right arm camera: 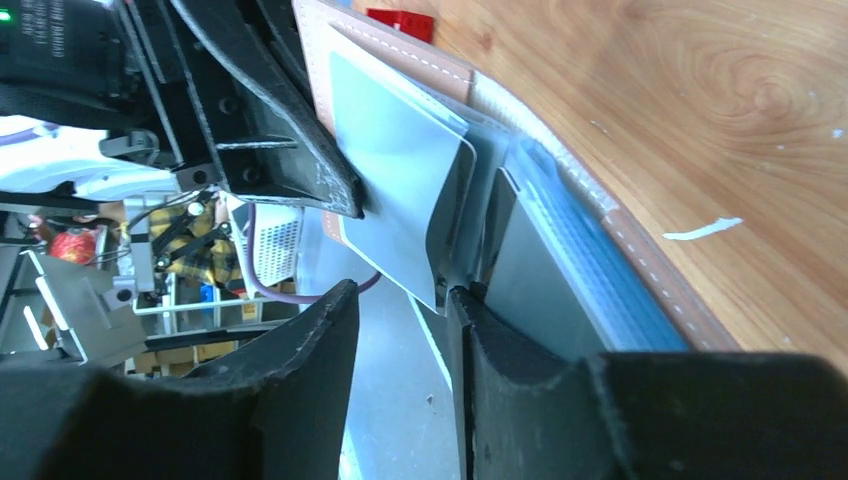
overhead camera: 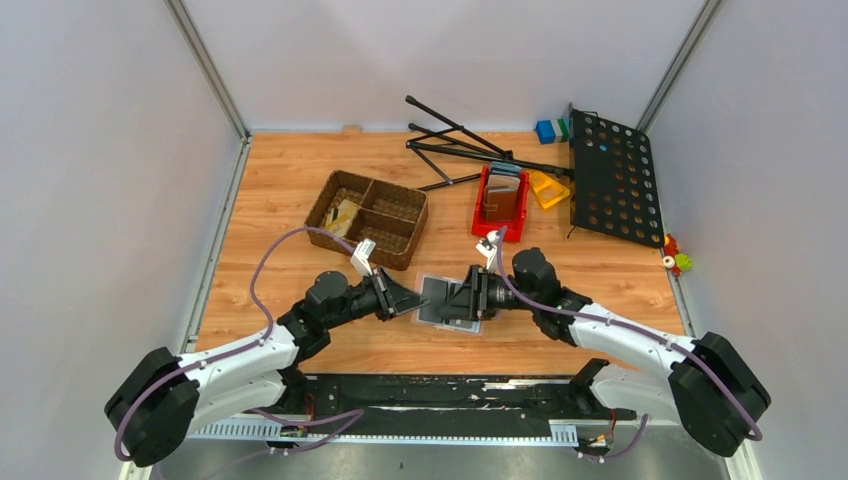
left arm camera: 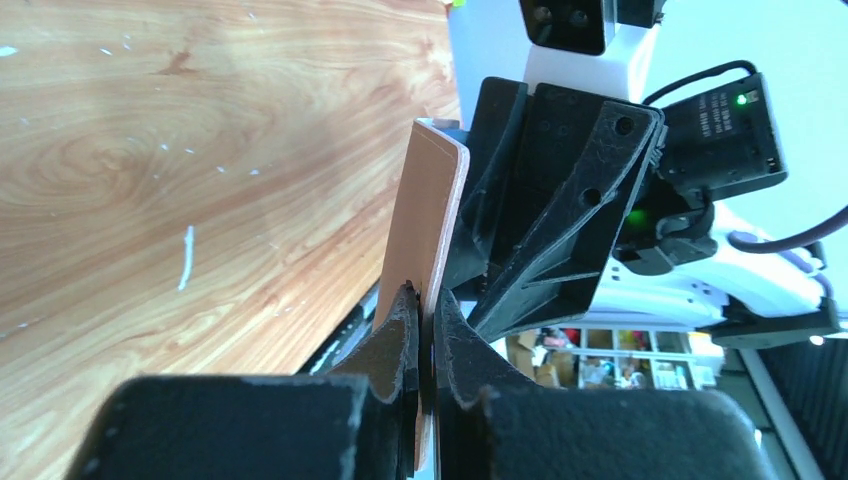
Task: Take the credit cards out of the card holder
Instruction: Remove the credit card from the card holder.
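Observation:
The card holder (overhead camera: 440,297) is open, light grey inside, and held between the two grippers well above the table. My left gripper (overhead camera: 412,299) is shut on its taupe-brown flap (left arm camera: 428,215), which stands on edge between the fingers (left arm camera: 400,335). My right gripper (right arm camera: 402,305) is open at the holder's other side (overhead camera: 466,298). A corner of the silvery grey card (right arm camera: 400,185) reaches between its fingers, close to the right finger (right arm camera: 475,330). That card sticks partly out of a slot. The holder's brown stitched rim (right arm camera: 650,275) is in the air, well above the wood. I see no black card.
A wicker basket (overhead camera: 368,215) stands behind the left gripper. A red tray (overhead camera: 502,203) holding wallets, a yellow piece (overhead camera: 548,188), a folded black stand (overhead camera: 465,148) and a black perforated panel (overhead camera: 612,180) sit at the back right.

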{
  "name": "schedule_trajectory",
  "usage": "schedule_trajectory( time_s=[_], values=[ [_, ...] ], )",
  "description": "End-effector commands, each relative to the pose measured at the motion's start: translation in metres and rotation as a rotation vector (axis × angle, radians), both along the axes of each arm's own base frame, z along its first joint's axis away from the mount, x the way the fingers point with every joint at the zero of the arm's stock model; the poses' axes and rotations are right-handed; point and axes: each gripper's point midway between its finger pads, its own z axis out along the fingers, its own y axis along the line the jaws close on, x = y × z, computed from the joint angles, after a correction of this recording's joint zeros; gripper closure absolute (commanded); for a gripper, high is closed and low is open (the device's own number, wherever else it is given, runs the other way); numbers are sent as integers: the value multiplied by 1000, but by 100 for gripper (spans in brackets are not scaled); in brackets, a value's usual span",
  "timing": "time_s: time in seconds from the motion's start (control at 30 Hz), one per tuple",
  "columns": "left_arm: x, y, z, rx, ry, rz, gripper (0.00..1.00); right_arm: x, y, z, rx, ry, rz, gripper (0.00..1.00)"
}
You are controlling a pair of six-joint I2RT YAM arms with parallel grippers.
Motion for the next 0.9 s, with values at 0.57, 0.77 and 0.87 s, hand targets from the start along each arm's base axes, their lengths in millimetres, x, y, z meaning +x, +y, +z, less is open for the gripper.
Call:
schedule_trajectory(
  time_s=[0.57,0.77,0.87],
  values=[
    [-24,-8,86,-364,-49,-133,100,-6,-4,70,312,-132,-50,71],
    [-26,-6,89,-395,-46,-138,100,-14,-10,103,439,-212,-33,75],
    [-27,-6,87,-390,-44,-139,100,-17,-11,112,467,-238,-30,74]
  ],
)
